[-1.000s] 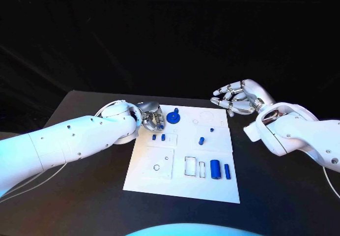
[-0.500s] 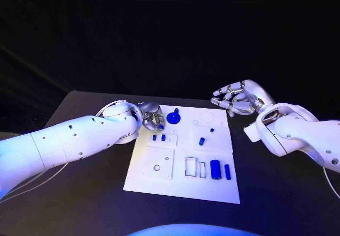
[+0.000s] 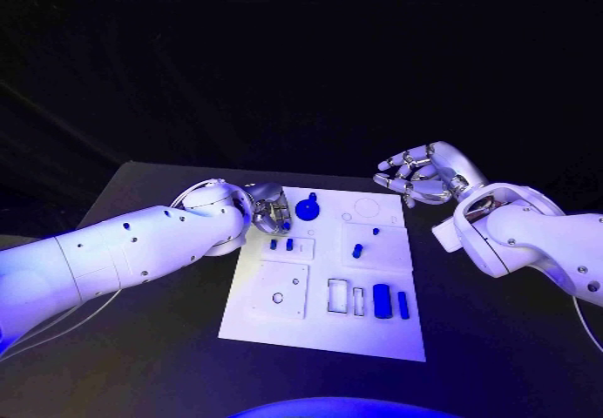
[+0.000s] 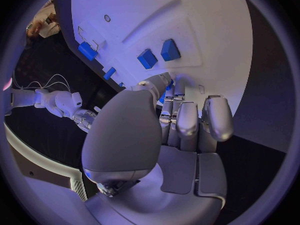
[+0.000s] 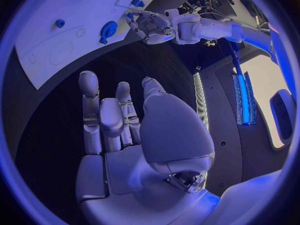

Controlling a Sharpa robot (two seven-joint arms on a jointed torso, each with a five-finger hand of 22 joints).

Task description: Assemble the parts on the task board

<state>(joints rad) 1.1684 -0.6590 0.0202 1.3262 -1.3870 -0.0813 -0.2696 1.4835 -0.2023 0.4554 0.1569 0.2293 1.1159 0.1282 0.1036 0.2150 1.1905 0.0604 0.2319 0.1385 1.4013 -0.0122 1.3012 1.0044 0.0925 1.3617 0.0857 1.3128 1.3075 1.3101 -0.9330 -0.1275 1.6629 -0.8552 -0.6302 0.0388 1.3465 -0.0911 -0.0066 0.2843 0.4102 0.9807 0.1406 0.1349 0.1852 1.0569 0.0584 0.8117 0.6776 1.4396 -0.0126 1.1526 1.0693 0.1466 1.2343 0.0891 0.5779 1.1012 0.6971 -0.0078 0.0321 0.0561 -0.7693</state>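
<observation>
The white task board (image 3: 329, 335) lies in the middle of the black table. My left hand (image 3: 267, 212) is over its far left corner, thumb and fingers curled together around a small blue part (image 4: 164, 96) at their tips. A blue gear (image 3: 308, 209) sits just beside that hand. Two small blue pegs (image 3: 281, 245) stand nearer to me, shown as blocks (image 4: 159, 54) in the left wrist view. My right hand (image 3: 415, 174) hovers beyond the board's far right corner, fingers (image 5: 89, 100) apart and holding nothing.
Two more small blue parts (image 3: 357, 251) sit mid-board, and two long blue pieces (image 3: 391, 301) lie beside rectangular slots (image 3: 337, 294) near the front right. A small ring (image 3: 278, 298) marks the front left panel. Bare black table (image 3: 164, 348) surrounds the board.
</observation>
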